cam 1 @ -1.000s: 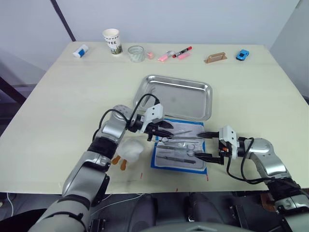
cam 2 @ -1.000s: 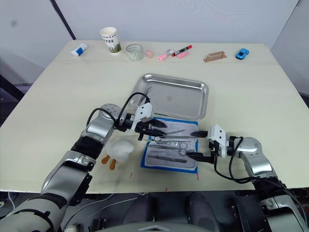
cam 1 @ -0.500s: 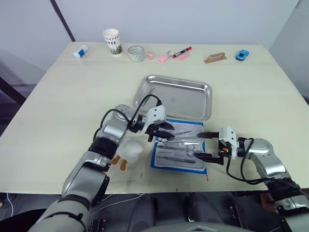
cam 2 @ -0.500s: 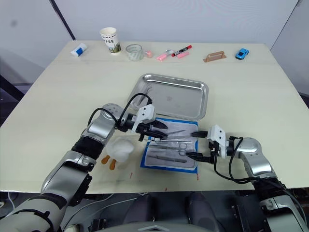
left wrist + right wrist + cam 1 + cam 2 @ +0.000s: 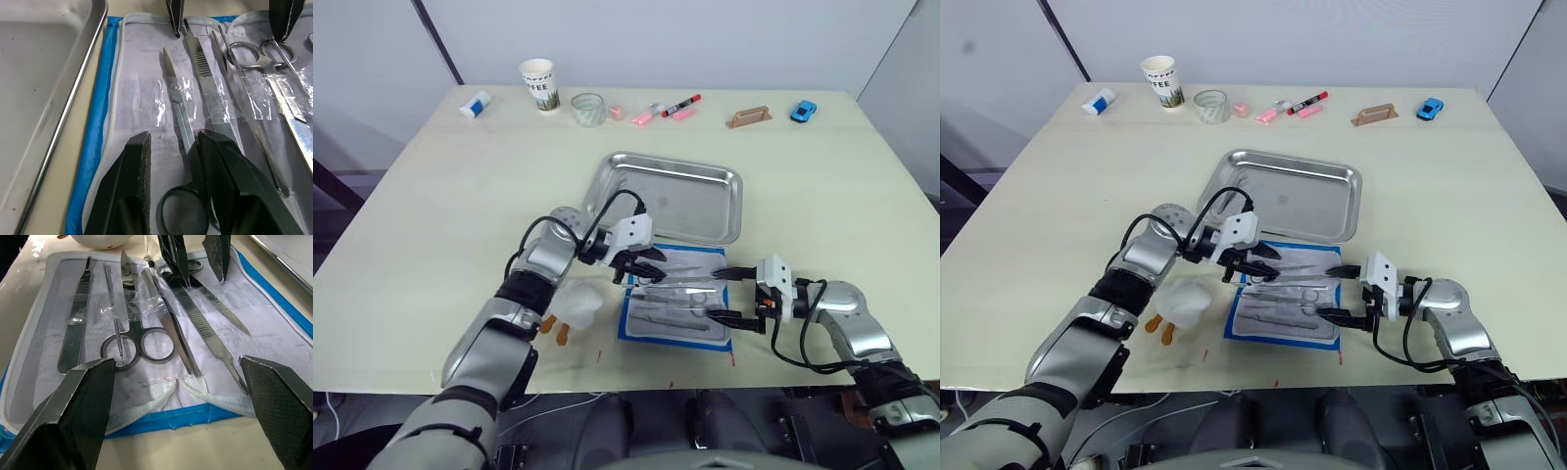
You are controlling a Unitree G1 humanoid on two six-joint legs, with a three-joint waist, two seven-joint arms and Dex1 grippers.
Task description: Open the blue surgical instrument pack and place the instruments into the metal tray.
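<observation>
I see my left gripper point(image 5: 173, 161) spread around silver scissors point(image 5: 182, 147) on the opened pack point(image 5: 674, 301); right gripper point(image 5: 724, 294) spread wide beside it.

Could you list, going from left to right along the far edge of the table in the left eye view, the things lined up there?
White and blue tube → paper cup → clear glass → pink items → red-capped marker → tan wooden piece → blue toy car.

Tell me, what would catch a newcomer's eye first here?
Probably the blue surgical instrument pack, lying open near the table's front edge with scissors, forceps and other silver instruments on its pale lining. The left gripper and right gripper, both open, flank it. Just behind sits the shiny metal tray, with an instrument already in it.
</observation>
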